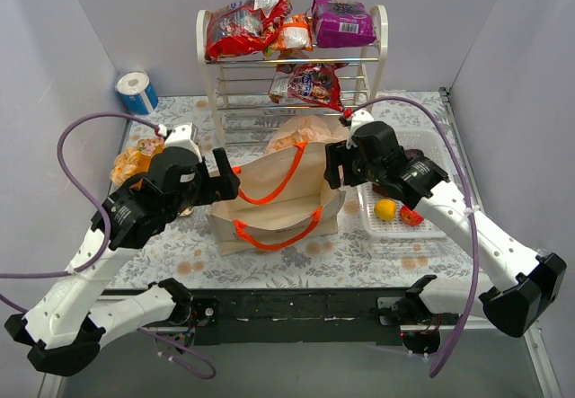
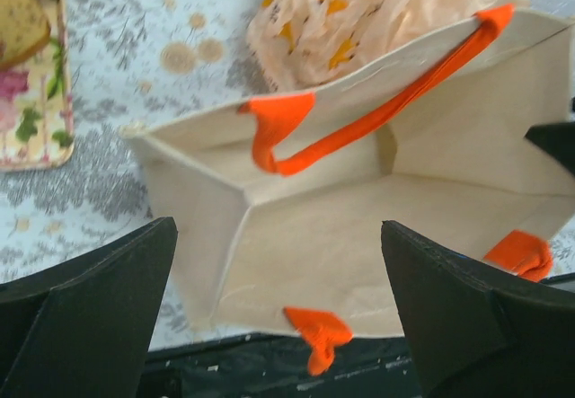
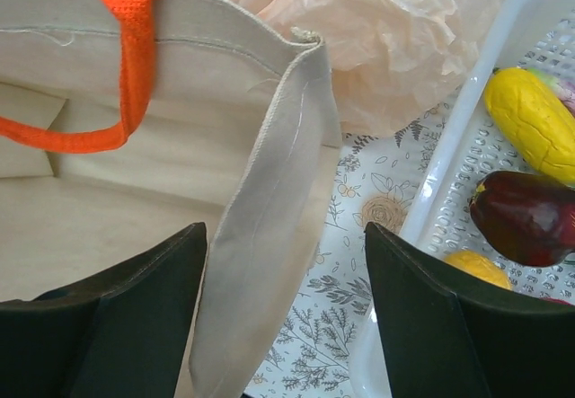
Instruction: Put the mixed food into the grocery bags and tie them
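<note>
tote [image 1: 269, 202] stands open at centre: light, soft canvas with floppy walls, best pinched at the rim or a handle [image 2: 377, 118]. left gripper [image 1: 225, 179] is spread wide at its 9 o'clock, empty. right gripper [image 3: 286, 236] is spread astride the 3 o'clock wall, not yet pinching. bag [image 1: 310, 131] lies crumpled at 12. basket [image 1: 434, 233] of fruit [image 1: 384, 209] crowds 3. packets [image 1: 243, 28] sit on the rack [image 1: 382, 48].

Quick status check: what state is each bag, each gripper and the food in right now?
canvas tote: upright, mouth open, empty inside
plastic bag: crumpled behind the tote, untied
left gripper: open, over the tote's mouth
right gripper: open, straddling the tote's side wall
snack packets: on the rack
fruit: in the white basket
</note>
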### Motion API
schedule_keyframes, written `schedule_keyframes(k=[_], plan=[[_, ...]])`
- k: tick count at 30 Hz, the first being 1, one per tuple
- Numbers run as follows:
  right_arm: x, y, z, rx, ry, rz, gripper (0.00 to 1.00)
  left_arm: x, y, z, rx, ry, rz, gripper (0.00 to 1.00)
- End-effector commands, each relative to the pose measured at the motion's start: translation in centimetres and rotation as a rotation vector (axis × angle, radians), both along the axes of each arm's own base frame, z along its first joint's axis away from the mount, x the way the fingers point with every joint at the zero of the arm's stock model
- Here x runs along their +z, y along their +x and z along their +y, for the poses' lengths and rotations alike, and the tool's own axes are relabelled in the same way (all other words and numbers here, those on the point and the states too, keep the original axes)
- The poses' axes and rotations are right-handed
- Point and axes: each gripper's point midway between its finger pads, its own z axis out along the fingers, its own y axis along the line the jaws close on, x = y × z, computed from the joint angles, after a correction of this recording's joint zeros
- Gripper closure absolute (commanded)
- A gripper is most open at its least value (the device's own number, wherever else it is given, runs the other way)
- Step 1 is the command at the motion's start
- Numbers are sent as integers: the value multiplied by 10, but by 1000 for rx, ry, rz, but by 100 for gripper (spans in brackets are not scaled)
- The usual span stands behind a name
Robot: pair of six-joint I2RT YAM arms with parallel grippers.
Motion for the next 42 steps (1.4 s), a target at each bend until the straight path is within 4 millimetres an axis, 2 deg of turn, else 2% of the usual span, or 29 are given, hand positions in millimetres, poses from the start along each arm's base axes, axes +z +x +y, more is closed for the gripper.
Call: schedule_keyframes(k=[1,5,9,11,12,14,17,18,19,20,21,23,25,26,29,30,33,34,36,39,42], plan=[[21,21,2,-77,16,-82,23,-43,-23,23,81,71,161,2],[20,24,6,-77,28,-84,24,-61,-21,25,86,112,181,3],[14,24,7,-73,26,-78,24,-74,-7,21,82,143,144,5],[12,27,6,-82,18,-81,25,-80,6,16,80,154,102,7],[12,28,6,-82,12,-83,26,-85,12,14,72,184,96,11],[9,34,5,-94,-12,-93,29,-84,28,12,96,193,61,17],[8,40,-3,-124,-55,-101,52,-82,51,5,94,214,2,39],[9,42,-7,-138,-66,-102,69,-81,58,8,106,215,-17,49],[11,43,-11,-147,-72,-108,77,-75,67,7,104,211,-62,65],[17,45,-16,-165,-77,-121,83,-74,74,15,127,210,-73,72],[17,44,-25,-185,-98,-110,92,-70,78,14,113,197,-86,78],[28,44,-41,-237,-120,-139,99,-54,84,18,115,185,-147,87],[34,42,-58,-276,-131,-149,99,-44,89,21,106,170,-186,90],[30,41,-65,-292,-142,-144,99,-43,92,28,116,180,-189,93],[21,40,-87,-335,-143,-124,99,-60,93,42,141,208,-133,97],[8,39,-98,-358,-164,-98,99,-73,91,47,146,221,-105,98],[-6,36,-118,-398,-182,-72,99,-88,89,61,178,217,-64,98],[-8,35,-120,-396,-177,-69,99,-96,86,62,174,213,-44,98],[-9,35,-125,-405,-176,-64,99,-99,86,68,192,199,-39,97],[-10,33,-121,-386,-162,-57,99,-96,87,58,130,178,-47,92],[-11,32,-107,-330,-103,-48,99,-79,91,32,-12,123,-109,82]])
